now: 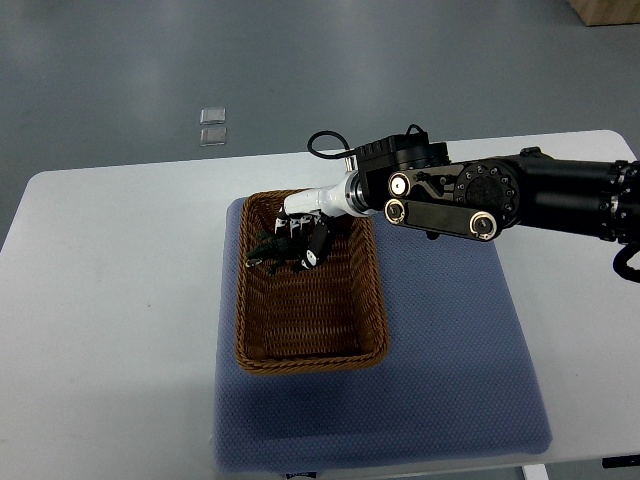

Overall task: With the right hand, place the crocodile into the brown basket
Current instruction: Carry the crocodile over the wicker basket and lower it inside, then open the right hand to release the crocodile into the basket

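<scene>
The brown wicker basket [310, 350] sits on a blue mat on the white table. A dark green toy crocodile [268, 246] is low inside the basket's far left end. My right hand [303, 236] reaches over the far rim into the basket from the right. Its fingers curl down around the crocodile's back end. Whether the crocodile rests on the basket floor or hangs just above it I cannot tell. The left arm does not show.
The blue mat [450, 360] covers the table's middle and front. Bare white table [110, 300] lies to the left. Two small clear squares [212, 126] lie on the grey floor beyond the table's far edge. A cardboard box corner [605, 10] shows at top right.
</scene>
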Controlling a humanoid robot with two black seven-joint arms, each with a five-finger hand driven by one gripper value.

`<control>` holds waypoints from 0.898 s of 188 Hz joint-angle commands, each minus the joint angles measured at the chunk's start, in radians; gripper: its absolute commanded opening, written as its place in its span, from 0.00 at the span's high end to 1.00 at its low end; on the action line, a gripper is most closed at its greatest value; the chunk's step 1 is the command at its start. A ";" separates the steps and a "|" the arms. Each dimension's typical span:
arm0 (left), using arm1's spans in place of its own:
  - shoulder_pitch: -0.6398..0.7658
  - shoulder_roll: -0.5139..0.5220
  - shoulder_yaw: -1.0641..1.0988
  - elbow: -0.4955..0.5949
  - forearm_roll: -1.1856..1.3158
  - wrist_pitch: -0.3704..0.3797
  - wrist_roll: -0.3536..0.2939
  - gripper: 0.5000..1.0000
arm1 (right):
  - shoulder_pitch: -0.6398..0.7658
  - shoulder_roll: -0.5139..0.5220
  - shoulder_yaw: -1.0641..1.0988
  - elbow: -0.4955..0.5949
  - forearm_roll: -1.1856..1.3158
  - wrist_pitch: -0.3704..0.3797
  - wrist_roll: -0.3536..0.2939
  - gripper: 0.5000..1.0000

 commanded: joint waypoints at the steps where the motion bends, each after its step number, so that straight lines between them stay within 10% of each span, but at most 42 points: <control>1: 0.000 0.000 -0.001 0.001 0.000 0.000 0.000 0.00 | -0.013 0.005 -0.001 -0.009 -0.003 0.001 0.000 0.98; 57: 0.000 0.000 -0.001 0.001 0.000 0.000 0.000 0.00 | -0.039 0.016 -0.001 -0.030 -0.007 0.007 0.000 0.83; 125: 0.000 0.000 -0.001 0.003 0.000 0.000 0.000 0.00 | -0.043 0.009 -0.003 -0.032 -0.003 0.021 -0.001 0.21; 169: 0.000 0.000 0.000 0.000 0.000 0.000 0.000 0.00 | -0.028 -0.022 0.014 -0.030 0.011 0.053 -0.001 0.17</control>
